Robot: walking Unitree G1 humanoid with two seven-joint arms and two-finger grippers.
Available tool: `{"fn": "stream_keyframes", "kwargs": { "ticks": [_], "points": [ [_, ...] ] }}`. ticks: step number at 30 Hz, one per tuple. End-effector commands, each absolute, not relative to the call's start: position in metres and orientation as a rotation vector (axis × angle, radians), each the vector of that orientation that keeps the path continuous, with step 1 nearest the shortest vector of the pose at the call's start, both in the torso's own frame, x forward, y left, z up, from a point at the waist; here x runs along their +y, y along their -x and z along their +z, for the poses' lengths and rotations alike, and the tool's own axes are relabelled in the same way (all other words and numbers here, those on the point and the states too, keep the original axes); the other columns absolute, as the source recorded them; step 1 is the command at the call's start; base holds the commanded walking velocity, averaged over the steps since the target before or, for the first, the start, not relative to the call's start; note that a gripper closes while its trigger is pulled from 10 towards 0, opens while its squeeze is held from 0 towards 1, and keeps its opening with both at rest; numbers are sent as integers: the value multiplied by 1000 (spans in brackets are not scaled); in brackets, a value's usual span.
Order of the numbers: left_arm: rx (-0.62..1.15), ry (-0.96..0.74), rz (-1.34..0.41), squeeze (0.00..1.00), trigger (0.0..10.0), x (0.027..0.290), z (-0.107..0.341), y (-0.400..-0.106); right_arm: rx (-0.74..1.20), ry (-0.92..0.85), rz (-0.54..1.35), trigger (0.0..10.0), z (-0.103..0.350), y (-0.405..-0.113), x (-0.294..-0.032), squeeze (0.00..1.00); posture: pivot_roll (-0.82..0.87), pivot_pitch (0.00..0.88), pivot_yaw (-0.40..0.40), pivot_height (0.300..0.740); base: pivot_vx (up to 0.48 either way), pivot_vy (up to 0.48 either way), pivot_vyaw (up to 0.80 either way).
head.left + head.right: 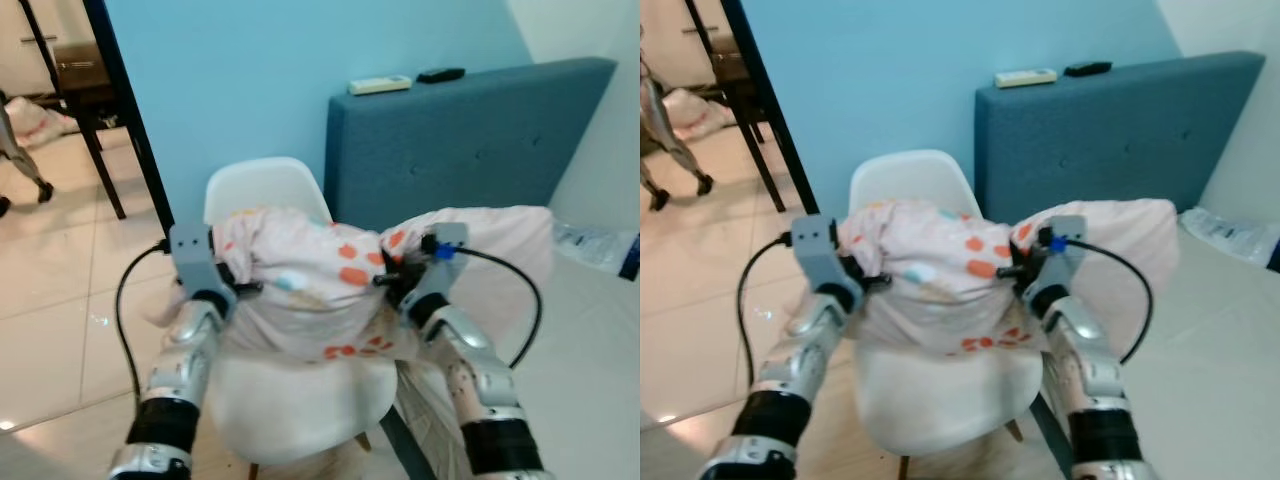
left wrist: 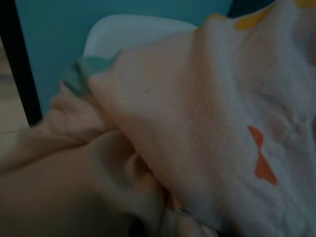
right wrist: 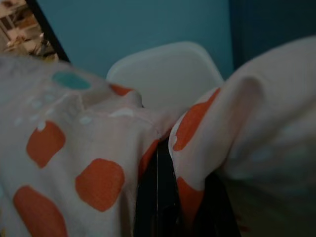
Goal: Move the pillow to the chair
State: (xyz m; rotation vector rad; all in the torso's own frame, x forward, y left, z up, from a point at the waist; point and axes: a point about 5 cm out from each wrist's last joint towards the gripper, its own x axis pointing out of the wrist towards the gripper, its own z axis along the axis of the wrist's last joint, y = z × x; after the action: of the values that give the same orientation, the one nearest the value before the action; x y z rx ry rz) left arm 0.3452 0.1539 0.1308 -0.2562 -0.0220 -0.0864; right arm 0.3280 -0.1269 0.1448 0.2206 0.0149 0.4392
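Note:
A pale pink pillow (image 1: pixel 305 275) with orange and teal spots hangs just over the seat of a white plastic chair (image 1: pixel 262 184), in front of its backrest. My left gripper (image 1: pixel 238 286) is shut on the pillow's left edge and my right gripper (image 1: pixel 392 280) on a fold nearer its right side. Past the right gripper the pillow's right end (image 1: pixel 495 240) sticks out beyond the chair. In the right wrist view a black finger (image 3: pixel 157 202) is buried between spotted folds of the pillow (image 3: pixel 74 163), with the chair back (image 3: pixel 168 69) behind. Bunched pillow fabric (image 2: pixel 207 113) covers the left wrist view.
A blue upholstered headboard (image 1: pixel 470 130) stands right of the chair, with two remotes (image 1: pixel 380 85) on top. A black post (image 1: pixel 130 120) rises at the left, dark wooden furniture (image 1: pixel 85 75) and a humanoid robot's legs (image 1: pixel 20 150) beyond it. A plastic bag (image 1: pixel 600 245) lies at the right.

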Motion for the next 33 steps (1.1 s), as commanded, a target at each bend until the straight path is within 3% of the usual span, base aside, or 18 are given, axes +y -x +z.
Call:
{"fn": "stream_keyframes", "kwargs": {
  "ticks": [1, 13, 33],
  "points": [
    [-14, 243, -150, 0, 10000, 135, 132, -346, -22, -202, 516, 10000, 155, -329, -116, 0, -107, 4, 22, 728, 472, 0, 0],
    [6, 251, -115, 0, 10000, 135, 128, -346, 38, -164, 522, 10000, 145, -330, -111, 0, -99, 25, 32, 723, 74, 0, 0],
    [11, 226, -58, 0, 10000, 141, 123, -340, 29, -151, 534, 10000, 147, -342, -113, 0, -94, 66, 29, 628, 0, 0, 0]
  ]
}}
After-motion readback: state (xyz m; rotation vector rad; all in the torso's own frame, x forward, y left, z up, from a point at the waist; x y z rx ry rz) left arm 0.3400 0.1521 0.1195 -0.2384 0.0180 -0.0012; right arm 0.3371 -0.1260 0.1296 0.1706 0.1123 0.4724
